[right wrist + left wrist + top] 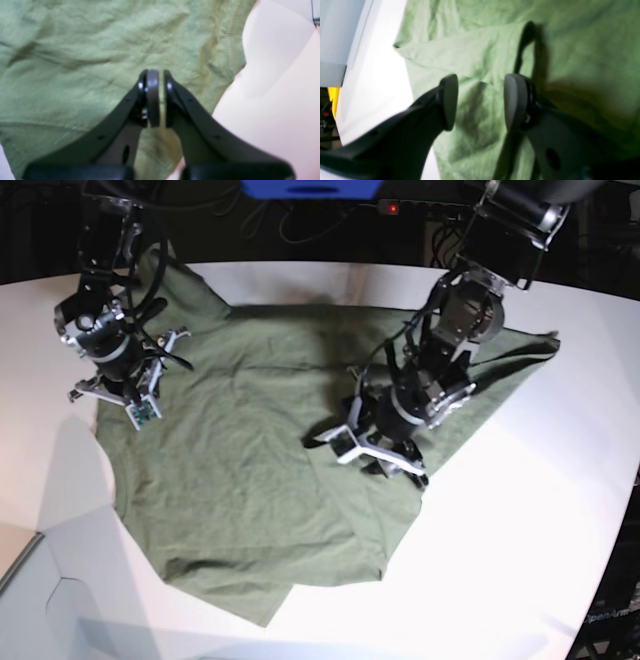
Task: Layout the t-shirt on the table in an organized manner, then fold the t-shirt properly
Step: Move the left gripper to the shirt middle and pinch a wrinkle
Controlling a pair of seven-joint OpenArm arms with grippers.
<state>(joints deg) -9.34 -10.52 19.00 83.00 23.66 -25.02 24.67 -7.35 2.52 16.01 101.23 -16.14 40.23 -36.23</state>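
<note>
- Left end effector (480, 102): jaws stand apart with nothing between the pads, just above a folded edge of the shirt (250, 460).
- Right end effector (157, 97): jaws nearly shut; a sliver of green shows in the gap, but I cannot tell whether cloth is pinched. It sits at the shirt's other side.
- Step, as I judge it: laying out; wrinkles and a turned-over flap remain.
- Next move calls for gripping an edge and pulling it flat.
- The shirt lies mid-desk (520, 530), one corner reaching toward the near edge.

one t-shirt (250, 450), one table (520, 550), two arms, two claws
</note>
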